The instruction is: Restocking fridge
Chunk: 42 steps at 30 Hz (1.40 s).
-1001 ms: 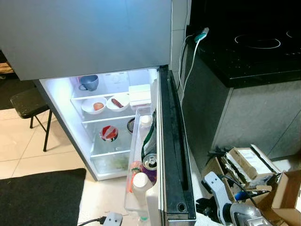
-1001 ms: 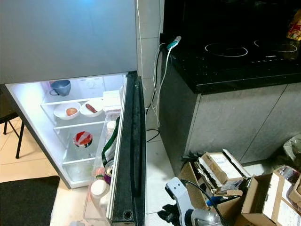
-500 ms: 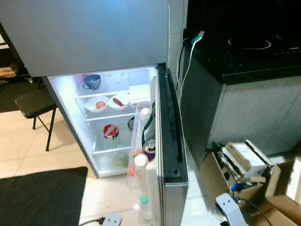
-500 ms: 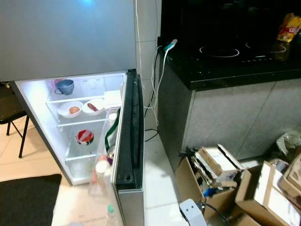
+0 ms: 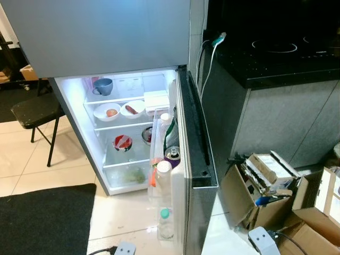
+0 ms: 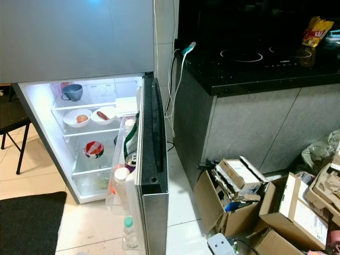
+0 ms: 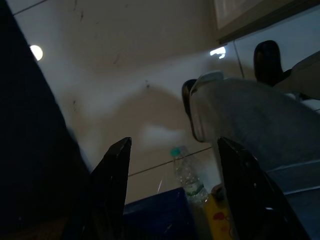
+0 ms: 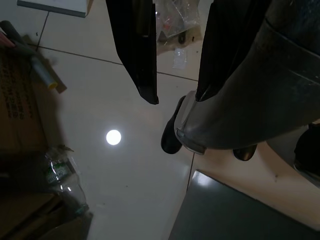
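Note:
The fridge (image 5: pixel 127 133) stands with its lower door (image 5: pixel 194 159) open, edge-on to me. Lit shelves hold a blue mug (image 5: pixel 102 85), two white bowls (image 5: pixel 107 112), a white box (image 5: pixel 156 99) and a red-topped bowl (image 5: pixel 123 142). The door bin (image 5: pixel 162 159) carries bottles, a can (image 5: pixel 172 154) and a green bag. A green-capped water bottle (image 5: pixel 165 223) stands in the door's lower bin. My left gripper (image 7: pixel 174 142) hangs open over the tiles near that bottle (image 7: pixel 187 172). My right gripper (image 8: pixel 176 97) hangs open above the floor, holding nothing.
Open cardboard boxes (image 6: pixel 239 186) full of clutter crowd the floor on the right, below a dark counter with a cooktop (image 6: pixel 249 53). A black mat (image 5: pixel 42 218) lies front left and a black stool (image 5: pixel 34 109) stands left of the fridge. A crushed plastic bottle (image 8: pixel 62 180) lies by my foot.
The camera has pulled back, so the fridge sits higher and farther off. My right arm has dropped almost out of the eye views.

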Tool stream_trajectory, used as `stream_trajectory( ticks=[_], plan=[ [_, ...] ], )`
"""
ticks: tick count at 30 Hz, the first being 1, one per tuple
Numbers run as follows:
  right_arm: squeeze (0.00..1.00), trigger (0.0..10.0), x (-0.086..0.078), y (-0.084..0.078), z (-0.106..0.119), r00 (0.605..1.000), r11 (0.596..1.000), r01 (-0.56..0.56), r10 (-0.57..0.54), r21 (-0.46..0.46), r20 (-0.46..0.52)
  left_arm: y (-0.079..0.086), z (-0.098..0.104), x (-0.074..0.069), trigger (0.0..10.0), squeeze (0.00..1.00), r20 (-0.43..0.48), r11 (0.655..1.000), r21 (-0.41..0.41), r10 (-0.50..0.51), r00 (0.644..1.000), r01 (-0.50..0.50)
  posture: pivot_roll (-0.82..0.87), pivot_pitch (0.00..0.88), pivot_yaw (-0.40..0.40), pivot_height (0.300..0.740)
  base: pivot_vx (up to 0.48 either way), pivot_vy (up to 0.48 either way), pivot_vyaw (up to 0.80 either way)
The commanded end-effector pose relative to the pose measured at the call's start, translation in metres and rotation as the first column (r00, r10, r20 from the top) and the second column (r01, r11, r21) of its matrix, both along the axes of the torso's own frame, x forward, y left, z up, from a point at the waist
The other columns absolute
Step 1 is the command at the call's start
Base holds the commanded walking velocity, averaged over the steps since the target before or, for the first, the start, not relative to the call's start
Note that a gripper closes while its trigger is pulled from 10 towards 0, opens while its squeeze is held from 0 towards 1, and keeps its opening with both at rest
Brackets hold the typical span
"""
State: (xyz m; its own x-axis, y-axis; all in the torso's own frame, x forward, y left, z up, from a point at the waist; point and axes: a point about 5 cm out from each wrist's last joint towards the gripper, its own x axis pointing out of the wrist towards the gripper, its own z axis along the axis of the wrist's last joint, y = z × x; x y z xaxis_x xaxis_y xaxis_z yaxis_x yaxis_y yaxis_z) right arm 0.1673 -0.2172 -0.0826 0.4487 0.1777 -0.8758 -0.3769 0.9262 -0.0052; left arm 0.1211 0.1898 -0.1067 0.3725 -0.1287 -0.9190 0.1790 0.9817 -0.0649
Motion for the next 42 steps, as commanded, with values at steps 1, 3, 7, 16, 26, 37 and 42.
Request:
stream_trajectory(
  ticks=[1,3,7,16,26,37,42],
  plan=[
    [0.00,10.0,0.017,-0.001,0.009,0.995,0.999,0.038,-0.040,0.019,0.093,-0.006,-0.002,-0.003,10.0,0.00,-0.017,1.000,-0.015,-0.012,1.000,0.012,-0.02,0.000,-0.010,0.740,0.000,0.000,0.00],
    [0.00,10.0,0.026,-0.002,0.014,0.986,0.996,0.077,-0.083,0.042,0.142,-0.005,-0.002,-0.004,10.0,0.00,-0.018,1.000,-0.014,-0.013,1.000,0.013,-0.02,0.000,-0.009,0.740,0.000,0.000,0.00],
    [0.00,10.0,0.039,-0.007,0.023,0.964,0.985,0.151,-0.165,0.083,0.207,-0.005,-0.002,-0.004,10.0,0.00,-0.019,1.000,-0.014,-0.013,1.000,0.013,-0.02,0.000,-0.009,0.740,0.000,0.000,0.43],
    [0.00,10.0,0.053,-0.009,0.035,0.948,0.959,0.165,-0.218,0.230,0.231,-0.003,-0.001,-0.003,10.0,0.00,-0.016,1.000,-0.012,-0.012,1.000,0.012,-0.02,0.000,-0.013,0.740,0.000,0.000,0.71],
    [0.00,10.0,0.055,-0.004,0.038,0.962,0.946,0.086,-0.160,0.313,0.220,-0.007,-0.001,-0.001,10.0,0.00,-0.012,1.000,-0.023,-0.015,1.000,0.014,-0.02,0.000,-0.014,0.740,0.000,0.000,0.76],
    [0.00,10.0,0.073,0.006,0.052,0.958,0.935,-0.038,-0.067,0.354,0.280,-0.007,-0.002,-0.003,10.0,0.00,-0.017,1.000,-0.023,-0.010,1.000,0.009,-0.02,0.000,-0.017,0.740,0.000,0.000,0.76],
    [0.00,10.0,0.078,0.014,0.056,0.954,0.922,-0.084,-0.036,0.379,0.299,-0.007,-0.002,-0.003,10.0,0.00,-0.017,1.000,-0.024,-0.009,1.000,0.008,-0.02,0.000,-0.016,0.740,0.000,0.000,0.76]
  ],
)
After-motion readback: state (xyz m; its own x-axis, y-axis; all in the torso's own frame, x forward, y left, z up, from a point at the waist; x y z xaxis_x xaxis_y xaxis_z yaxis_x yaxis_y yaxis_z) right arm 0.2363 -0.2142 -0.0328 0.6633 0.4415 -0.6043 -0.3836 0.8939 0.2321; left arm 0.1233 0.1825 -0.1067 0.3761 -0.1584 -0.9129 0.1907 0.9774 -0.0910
